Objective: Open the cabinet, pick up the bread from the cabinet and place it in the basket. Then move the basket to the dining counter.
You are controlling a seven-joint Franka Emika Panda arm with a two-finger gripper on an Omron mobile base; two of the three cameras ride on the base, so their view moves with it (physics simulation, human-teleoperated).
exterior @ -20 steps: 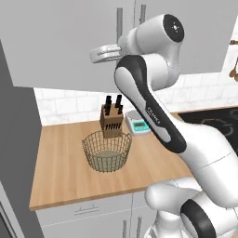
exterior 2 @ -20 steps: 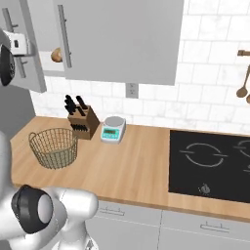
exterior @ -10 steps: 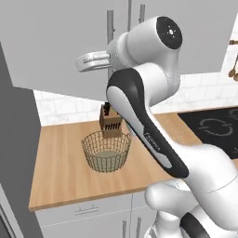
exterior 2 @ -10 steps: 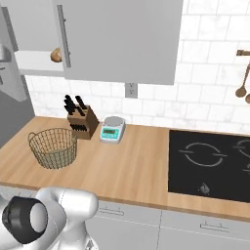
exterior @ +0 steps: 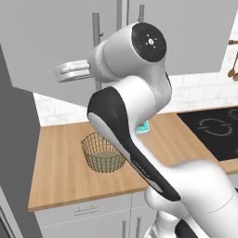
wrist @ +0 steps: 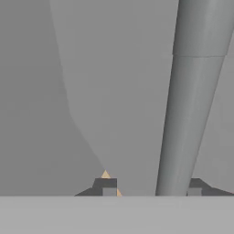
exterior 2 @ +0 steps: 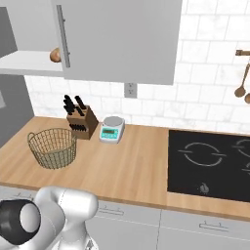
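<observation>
The cabinet (exterior 2: 122,39) has its left door (exterior: 46,42) swung out towards me. The pale shelf (exterior 2: 24,61) behind it is bare to see, with the golden-brown bread (exterior 2: 55,55) on it, half hidden by the closed right door's edge. In the hand view my gripper (wrist: 151,188) is open around the open door's grey bar handle (wrist: 189,91), one fingertip on each side. From the left base, the hand (exterior: 74,72) is level with that handle (exterior: 96,32). The wire basket (exterior 2: 52,146) (exterior: 103,152) stands empty on the wood counter below. The dining counter is out of view.
A knife block (exterior 2: 78,119) and a small scale (exterior 2: 111,129) stand behind the basket by the tiled wall. A black cooktop (exterior 2: 210,163) fills the counter's right side, and wooden utensils (exterior 2: 241,88) hang above it. My arm (exterior: 135,139) rises over the counter's front.
The left door has swung further open. My hand has moved left and down with its handle, uncovering more of the shelf. The basket and bread have not moved.
</observation>
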